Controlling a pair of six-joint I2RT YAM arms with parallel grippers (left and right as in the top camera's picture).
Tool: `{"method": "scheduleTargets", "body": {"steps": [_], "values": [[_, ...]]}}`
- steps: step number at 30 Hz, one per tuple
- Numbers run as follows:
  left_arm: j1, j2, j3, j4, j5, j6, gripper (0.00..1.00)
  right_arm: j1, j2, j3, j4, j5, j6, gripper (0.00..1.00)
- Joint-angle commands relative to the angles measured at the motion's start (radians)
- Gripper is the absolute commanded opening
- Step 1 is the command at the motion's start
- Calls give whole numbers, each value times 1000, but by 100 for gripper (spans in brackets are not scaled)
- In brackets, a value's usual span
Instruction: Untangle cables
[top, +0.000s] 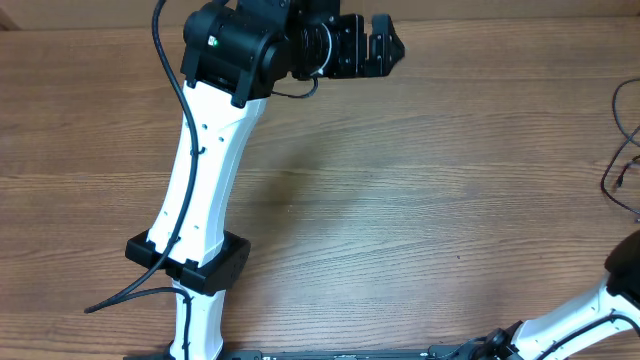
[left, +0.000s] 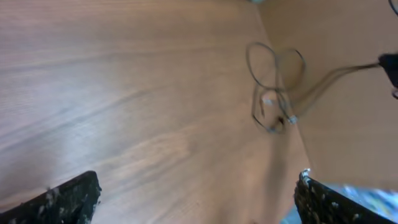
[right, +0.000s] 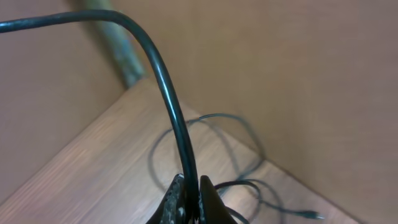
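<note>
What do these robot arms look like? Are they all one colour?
No. The left arm has a long white shell, black joint housings, a black collar, a thick black wire along it and a small green spot. The right arm shows the same white and black. The left gripper and right gripper each have two black fingers, the left's scuffed.

Overhead looks straight down on the table (top: 400, 200) from high up. Both wrist cams sit well above the table, angled across the wood. We catch the same cables (left: 277, 119) in all three, overhead at its right edge.
</note>
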Motion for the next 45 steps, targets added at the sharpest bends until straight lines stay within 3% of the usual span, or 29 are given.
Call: {"method": "scheduleTargets", "body": {"steps": [1, 9, 10, 11, 17, 24, 28, 33, 39, 45], "values": [[-8, -3, -2, -11, 119, 28, 100, -45, 62, 6, -14, 51, -8, 4], [-27, -3, -2, -11, 158, 43, 100, -100, 176, 6, -114, 61, -7, 5], [-28, -3, -2, -11, 158, 43, 100, -100, 192, 6, -134, 66, -6, 77], [-28, -3, -2, -11, 159, 43, 100, -100, 199, 6, -138, 66, -3, 100], [-28, -3, -2, -12, 163, 43, 100, -78, 178, 10, -139, -39, 3, 100], [-26, -3, -2, -12, 233, 108, 100, -31, 100, 10, -117, -522, -6, 100], [-19, -3, -2, -12, 208, 153, 100, 26, 42, 10, -134, -737, -105, 100], [34, -4, -1, -12, 10, 154, 95, 147, -60, 10, -166, -736, -158, 100], [133, -12, 1, -68, -14, 176, 84, 354, -188, 10, -180, -677, -158, 100], [203, -87, 1, -181, -142, 205, 76, 601, -304, 10, -226, -512, -157, 100]]}}
